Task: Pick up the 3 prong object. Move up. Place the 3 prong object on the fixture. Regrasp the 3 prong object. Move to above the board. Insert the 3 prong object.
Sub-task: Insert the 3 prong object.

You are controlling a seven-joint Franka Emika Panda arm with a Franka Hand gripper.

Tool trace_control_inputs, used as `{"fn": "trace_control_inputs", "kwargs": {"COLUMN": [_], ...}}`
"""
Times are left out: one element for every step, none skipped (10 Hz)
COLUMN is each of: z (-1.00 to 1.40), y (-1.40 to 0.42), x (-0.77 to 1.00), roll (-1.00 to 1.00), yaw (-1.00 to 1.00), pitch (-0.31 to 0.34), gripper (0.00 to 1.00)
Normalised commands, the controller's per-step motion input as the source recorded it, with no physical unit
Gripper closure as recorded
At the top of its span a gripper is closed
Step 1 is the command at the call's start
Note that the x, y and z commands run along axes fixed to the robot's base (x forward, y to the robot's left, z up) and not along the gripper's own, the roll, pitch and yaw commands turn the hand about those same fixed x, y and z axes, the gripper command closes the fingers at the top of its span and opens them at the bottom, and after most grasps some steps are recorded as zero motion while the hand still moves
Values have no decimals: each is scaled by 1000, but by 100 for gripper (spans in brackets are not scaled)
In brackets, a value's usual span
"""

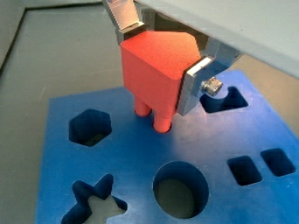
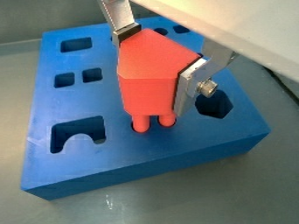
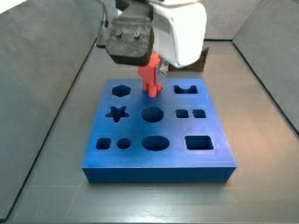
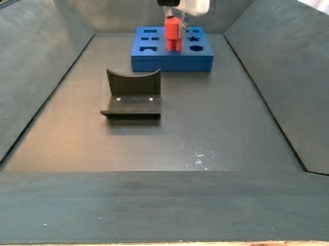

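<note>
My gripper (image 1: 163, 54) is shut on the red-orange 3 prong object (image 1: 155, 74), its silver fingers (image 1: 197, 80) clamped on opposite sides of the body. The prongs point down and their tips hang at or just above the top of the blue board (image 1: 128, 175). Both wrist views show it (image 2: 149, 77) over the board (image 2: 105, 105). In a side view the object (image 3: 152, 74) is over the board's (image 3: 155, 149) far half, between the hexagon cutout and a notched cutout. The dark fixture (image 4: 131, 96) stands apart from the board (image 4: 174, 53) on the floor, with nothing on it.
The board has several cutouts: a star (image 1: 96, 199), a hexagon (image 1: 87, 127), an oval (image 1: 177, 188) and small squares (image 1: 260, 166). Grey walls enclose the floor on both sides (image 4: 38, 86). The fixture stands between the board and the near floor.
</note>
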Motion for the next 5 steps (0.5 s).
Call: {"fn": "trace_control_inputs", "kwargs": {"z": [-440, -551, -397, 0, 0], "y": [0, 0, 0, 0, 0], "x": [0, 9, 0, 0, 0], "roll": [63, 126, 234, 0, 0], "yaw": [0, 0, 0, 0, 0], "pitch": [0, 0, 0, 0, 0], "gripper": [100, 100, 100, 0, 0]}}
